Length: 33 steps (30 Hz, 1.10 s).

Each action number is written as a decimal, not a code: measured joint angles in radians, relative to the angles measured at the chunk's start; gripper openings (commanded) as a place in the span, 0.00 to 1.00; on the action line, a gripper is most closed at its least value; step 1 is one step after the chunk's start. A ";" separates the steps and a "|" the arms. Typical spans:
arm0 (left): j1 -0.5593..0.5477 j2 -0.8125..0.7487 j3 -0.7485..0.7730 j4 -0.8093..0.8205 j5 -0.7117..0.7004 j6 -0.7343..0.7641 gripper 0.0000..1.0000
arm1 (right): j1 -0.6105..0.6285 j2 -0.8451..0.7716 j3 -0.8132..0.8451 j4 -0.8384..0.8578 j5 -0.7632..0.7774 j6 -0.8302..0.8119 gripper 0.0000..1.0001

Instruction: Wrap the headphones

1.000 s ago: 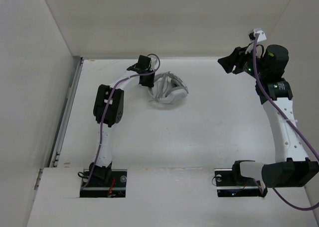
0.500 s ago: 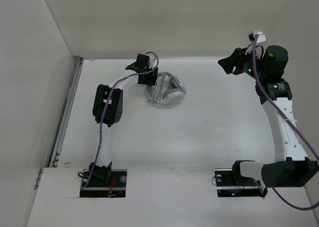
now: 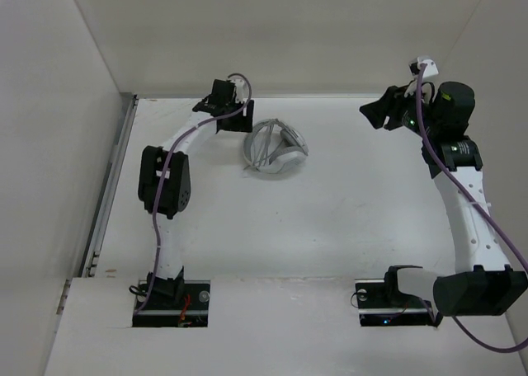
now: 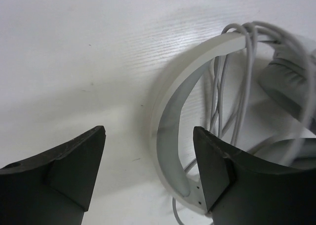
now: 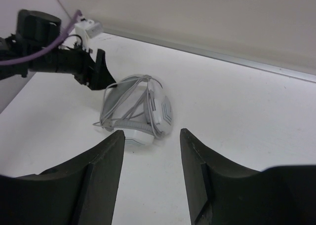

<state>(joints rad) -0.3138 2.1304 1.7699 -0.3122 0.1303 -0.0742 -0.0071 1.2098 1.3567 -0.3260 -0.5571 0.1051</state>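
The light grey-white headphones [image 3: 275, 149] lie on the white table at the back centre, with the thin grey cable [image 4: 247, 77] looped several times across the headband [image 4: 173, 121] and earcups [image 5: 148, 114]. My left gripper [image 3: 235, 120] is open just left of them. In the left wrist view its jaws [image 4: 149, 133] stand wide, and the lower end of the headband lies between them, close to the right finger. My right gripper [image 3: 375, 112] hangs raised at the far right, open [image 5: 152, 136], with nothing between its fingers, well away from the headphones.
White walls close the table at the back, left and right. A metal rail [image 3: 111, 186] runs along the left edge. The left arm's elbow [image 3: 161, 182] is over the left side of the table. Both arm bases sit at the near edge.
My left gripper has opened, let go of the headphones and risen. The headphones shifted slightly left and now rest on the table. The right arm barely moved.
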 measured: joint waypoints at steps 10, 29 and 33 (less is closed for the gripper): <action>0.020 -0.257 -0.062 -0.027 0.016 0.006 0.77 | -0.008 -0.064 -0.087 -0.005 0.001 -0.050 0.54; 0.575 -0.897 -0.350 -0.216 0.089 0.183 1.00 | -0.455 -0.312 -0.391 -0.187 0.129 -0.251 1.00; 0.726 -0.890 -0.472 -0.216 0.162 0.171 1.00 | -0.486 -0.278 -0.376 -0.289 0.146 -0.225 1.00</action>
<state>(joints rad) 0.4118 1.2400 1.2980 -0.5285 0.2924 0.0963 -0.4927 0.9321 0.9810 -0.6147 -0.4114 -0.1204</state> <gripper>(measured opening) 0.997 0.999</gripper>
